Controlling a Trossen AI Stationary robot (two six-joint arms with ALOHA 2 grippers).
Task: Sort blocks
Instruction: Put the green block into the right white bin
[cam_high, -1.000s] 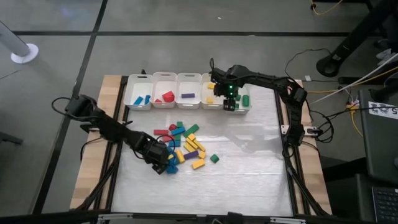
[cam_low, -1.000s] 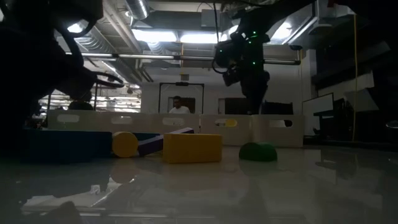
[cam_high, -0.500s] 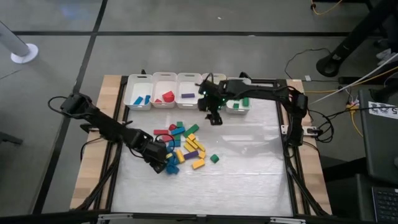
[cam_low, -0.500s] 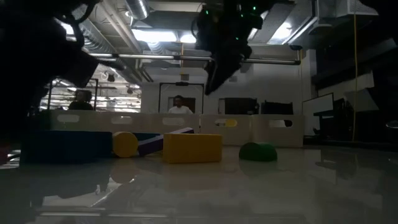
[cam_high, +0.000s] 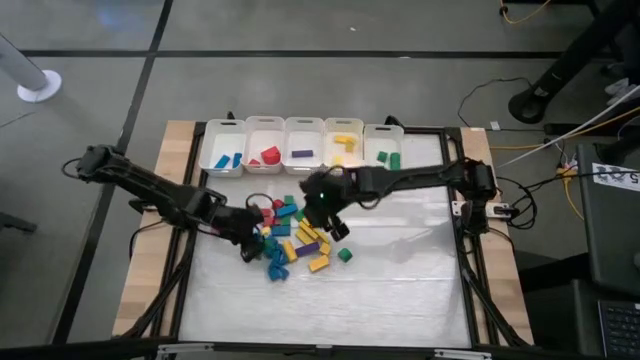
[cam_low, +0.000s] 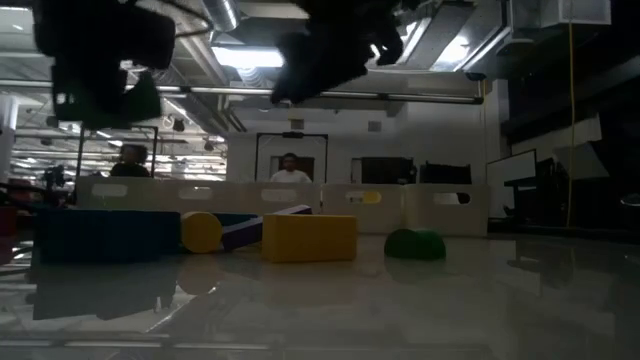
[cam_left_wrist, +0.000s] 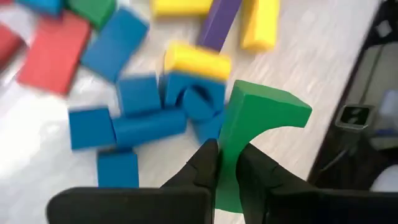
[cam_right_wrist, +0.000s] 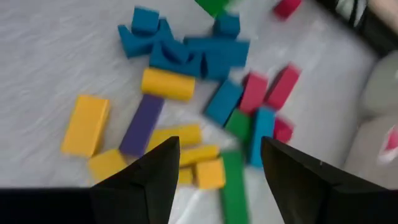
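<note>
The left claw (cam_left_wrist: 227, 165) is clenched on a green arch block (cam_left_wrist: 258, 134), one finger on its flat outer side and the other inside the curved cut-out. From overhead that claw (cam_high: 248, 243) hangs above the left edge of the block pile (cam_high: 295, 235) in the middle of the surface (cam_high: 400, 290), so the arch looks already lifted clear of the blue pieces under it.

The row of white bins (cam_high: 300, 146) runs along the far edge. The one holding green pieces (cam_high: 385, 160) is at the right-hand end, so it lies away from the left claw and diagonally across the pile, on the right arm's side. I'd say that's the relation that matters: the carry has to cross the pile and the right arm's reach.

The right claw (cam_high: 328, 215) hovers over the right half of the pile, fingers (cam_right_wrist: 152, 174) spread wide with nothing between them. Below it lie yellow bars, a purple bar (cam_right_wrist: 142, 124) and a green bar (cam_right_wrist: 233, 180), the green one lengthwise between the fingers. A lone green block (cam_high: 344, 255) sits just off the pile's near-right corner.
</note>
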